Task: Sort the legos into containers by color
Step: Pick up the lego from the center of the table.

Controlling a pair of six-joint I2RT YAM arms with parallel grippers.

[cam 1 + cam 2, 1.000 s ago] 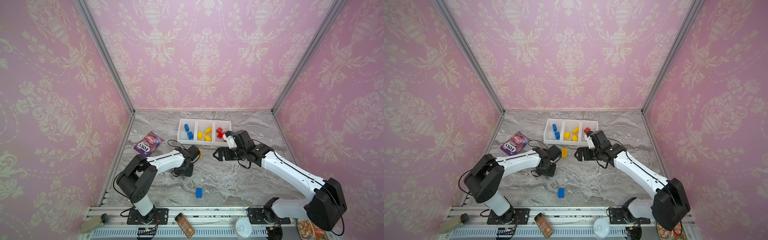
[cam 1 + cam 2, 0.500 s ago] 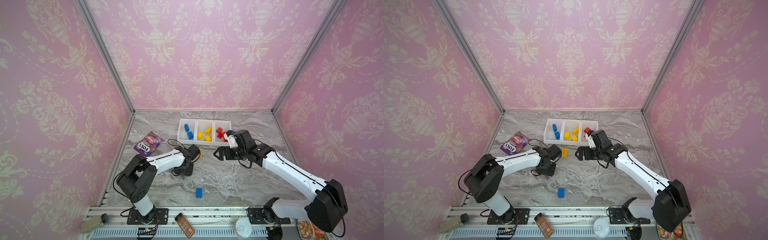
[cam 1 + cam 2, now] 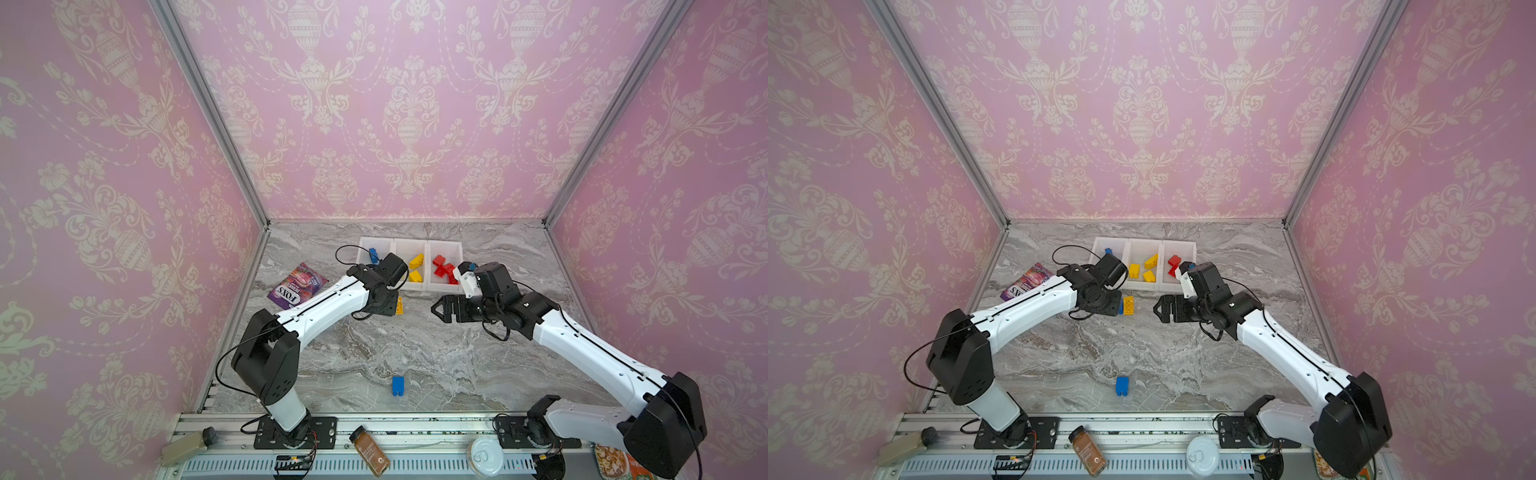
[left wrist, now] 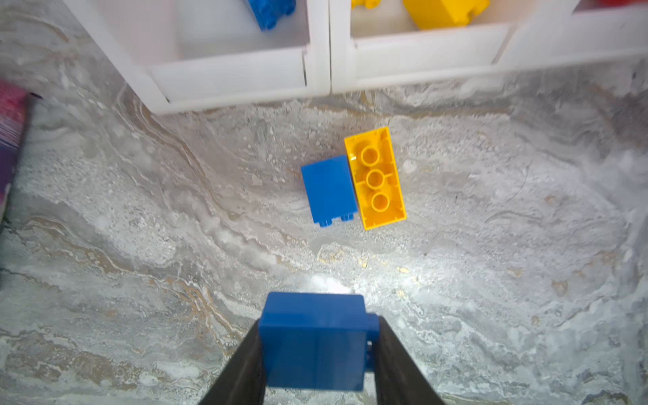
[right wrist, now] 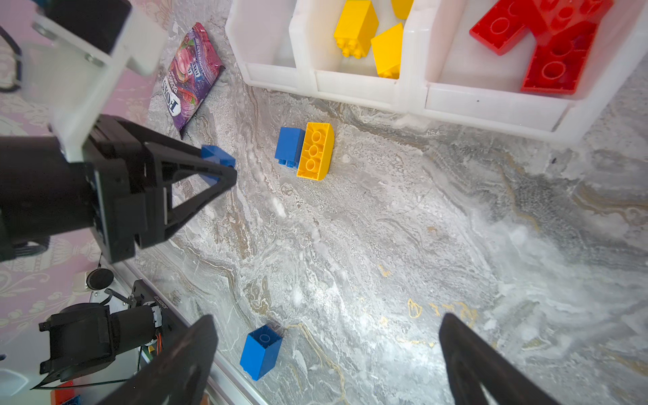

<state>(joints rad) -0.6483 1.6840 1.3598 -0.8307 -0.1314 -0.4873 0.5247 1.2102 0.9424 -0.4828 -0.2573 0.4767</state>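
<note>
My left gripper (image 4: 317, 350) is shut on a blue lego (image 4: 314, 343), held above the marble table just in front of the containers (image 4: 231, 75). A blue lego (image 4: 329, 189) and a yellow lego (image 4: 375, 179) lie side by side on the table ahead of it. Another blue lego (image 3: 397, 385) stands alone near the front edge. In both top views the three white containers (image 3: 392, 243) hold blue, yellow (image 3: 416, 262) and red legos (image 3: 442, 268). My right gripper (image 3: 440, 309) hovers open and empty right of the pair.
A purple FOXS candy bag (image 3: 297, 286) lies left of the bins by the wall. A spice jar (image 3: 370, 451) and a round white-lidded can (image 3: 484, 455) rest on the front rail. Pink walls close in three sides.
The left gripper has lifted and moved toward the bins with the blue lego; its wrist now covers part of the left bin. The right arm has hardly moved.
</note>
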